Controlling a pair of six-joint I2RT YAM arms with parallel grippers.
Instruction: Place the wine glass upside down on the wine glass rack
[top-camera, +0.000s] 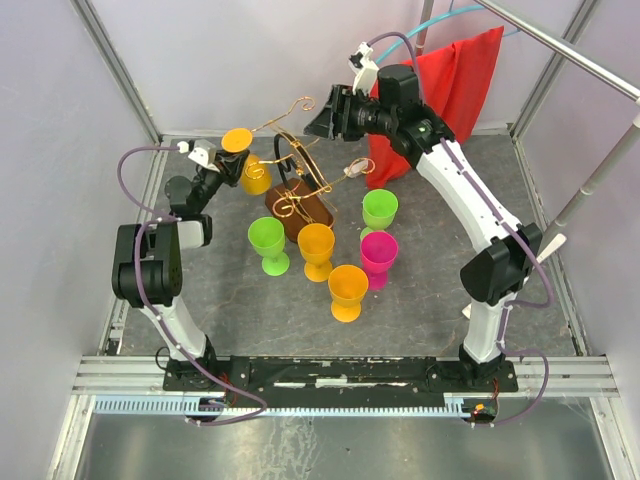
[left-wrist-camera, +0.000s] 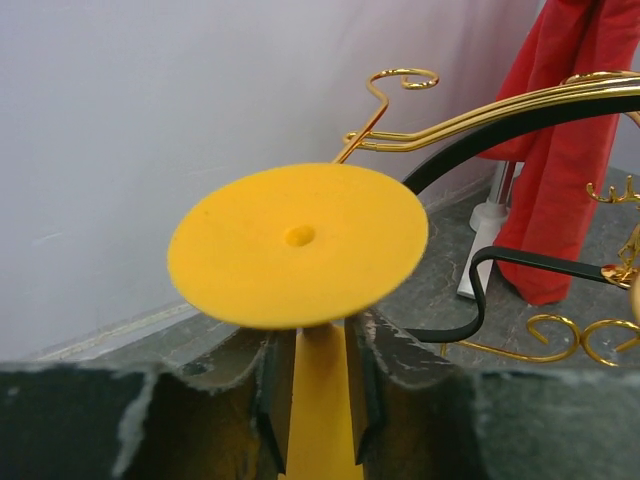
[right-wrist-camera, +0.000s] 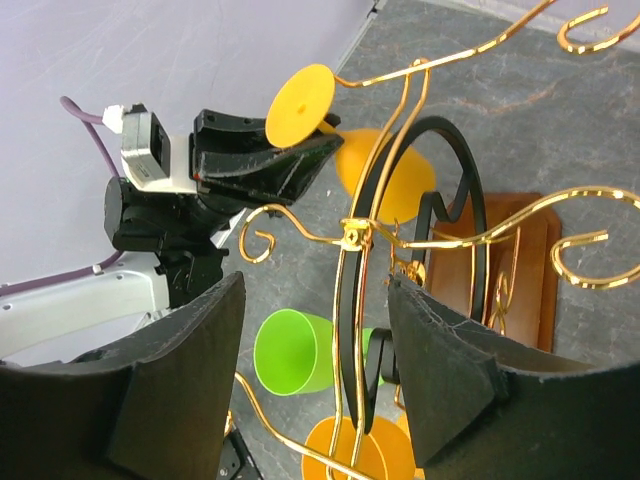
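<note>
An orange-yellow wine glass (top-camera: 256, 178) hangs upside down, its round foot (left-wrist-camera: 300, 245) on top. My left gripper (left-wrist-camera: 320, 400) is shut on its stem just under the foot. The foot sits beside a curled arm (left-wrist-camera: 480, 115) of the gold wire wine glass rack (top-camera: 300, 180), which stands on a dark brown wooden base (top-camera: 312, 212). In the right wrist view the glass (right-wrist-camera: 385, 180) is at the upper left of the rack. My right gripper (right-wrist-camera: 315, 380) is open, with the rack beyond its fingertips.
Several plastic glasses stand upright in front of the rack: green (top-camera: 267, 240), orange (top-camera: 316, 245), orange (top-camera: 348, 288), magenta (top-camera: 379, 255) and green (top-camera: 379, 210). A red cloth (top-camera: 450, 90) hangs at the back right. Walls and frame poles enclose the table.
</note>
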